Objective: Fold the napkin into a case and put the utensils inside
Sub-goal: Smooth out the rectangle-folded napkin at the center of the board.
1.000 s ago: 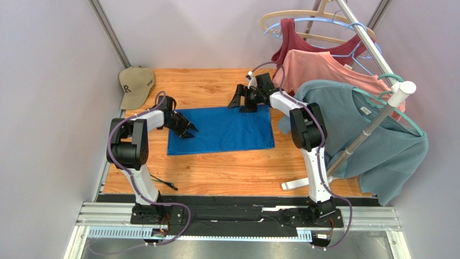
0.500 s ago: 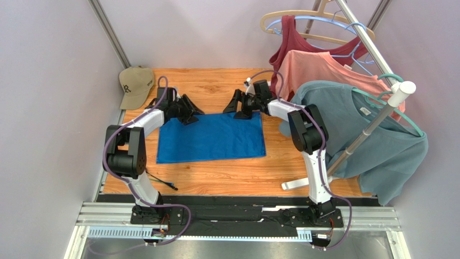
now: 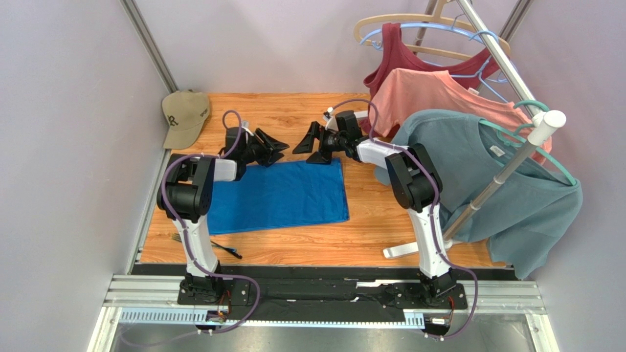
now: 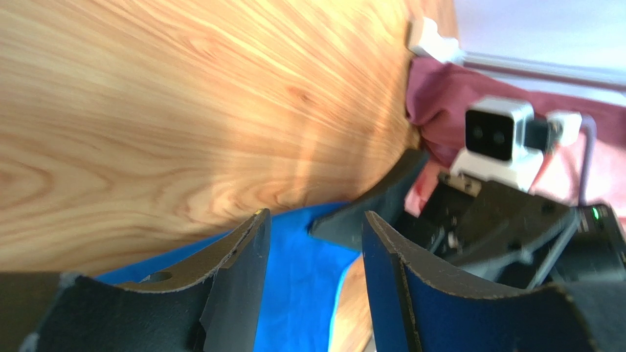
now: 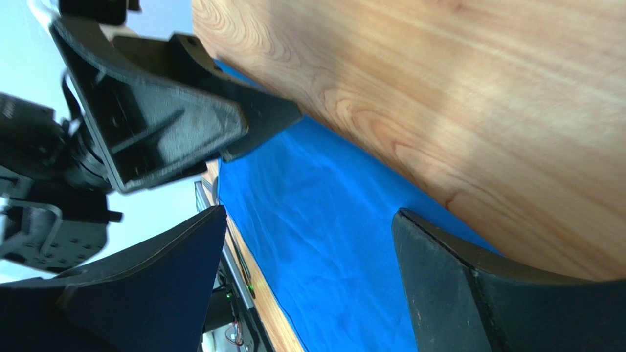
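Two grippers nose to nose over far edge of napkin [image 3: 275, 196]. Left gripper [image 3: 279, 152] part open, right gripper [image 3: 303, 152] spread wide, neither holding anything. Napkin flat on table [image 3: 294, 110], left of centre. Utensils [image 3: 222, 248] near front-left. Cloth looks thin, limp, slick. Likely slides on wood. Best grip: pinch far corners, low.

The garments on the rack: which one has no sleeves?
The maroon tank top, hanging farthest back; the salmon T-shirt and the teal-grey T-shirt have sleeves.
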Robot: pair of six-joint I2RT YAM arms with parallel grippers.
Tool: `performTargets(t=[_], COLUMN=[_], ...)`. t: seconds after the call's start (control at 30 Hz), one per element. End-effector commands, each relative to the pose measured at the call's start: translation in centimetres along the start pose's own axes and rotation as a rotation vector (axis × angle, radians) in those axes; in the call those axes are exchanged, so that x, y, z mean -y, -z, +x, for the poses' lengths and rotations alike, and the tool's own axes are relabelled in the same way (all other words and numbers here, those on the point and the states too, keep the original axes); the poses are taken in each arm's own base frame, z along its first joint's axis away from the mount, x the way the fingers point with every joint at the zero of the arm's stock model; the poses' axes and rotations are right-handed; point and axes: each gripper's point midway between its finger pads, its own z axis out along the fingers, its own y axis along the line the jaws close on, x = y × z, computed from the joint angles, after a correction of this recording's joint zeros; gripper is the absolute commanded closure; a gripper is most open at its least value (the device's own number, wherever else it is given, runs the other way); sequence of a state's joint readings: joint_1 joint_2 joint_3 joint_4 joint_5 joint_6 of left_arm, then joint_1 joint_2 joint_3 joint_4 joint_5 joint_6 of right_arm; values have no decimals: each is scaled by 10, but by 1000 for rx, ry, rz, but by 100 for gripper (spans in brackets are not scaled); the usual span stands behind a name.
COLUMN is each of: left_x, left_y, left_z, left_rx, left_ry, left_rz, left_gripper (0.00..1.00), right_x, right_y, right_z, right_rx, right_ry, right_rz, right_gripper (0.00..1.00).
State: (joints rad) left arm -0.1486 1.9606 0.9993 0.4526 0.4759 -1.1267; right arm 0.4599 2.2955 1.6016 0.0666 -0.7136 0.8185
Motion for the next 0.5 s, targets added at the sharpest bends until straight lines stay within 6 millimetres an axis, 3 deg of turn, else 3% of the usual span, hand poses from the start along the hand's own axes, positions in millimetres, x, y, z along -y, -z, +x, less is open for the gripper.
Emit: performTargets(t=[0.0,0.23,0.37,0.47], left_x=[35,20,-12,-26], left_y=[11,13,6,-2], left_z=[2,16,17,18], left_rx=[30,10,19,8], left_ry=[-84,-54,69,134], left_rz=[189,211,124,86], left_gripper=[43,43,43,43], right_x=[-35,-33,-35,-36], right_y=[14,16,18,17], right_z=[-23,-22,-22,-20], right_rx=[48,43,47,43], right_ry=[59,65,74,68], right_rz=[-77,-82,-86,-104], right_gripper=[12,13,13,13])
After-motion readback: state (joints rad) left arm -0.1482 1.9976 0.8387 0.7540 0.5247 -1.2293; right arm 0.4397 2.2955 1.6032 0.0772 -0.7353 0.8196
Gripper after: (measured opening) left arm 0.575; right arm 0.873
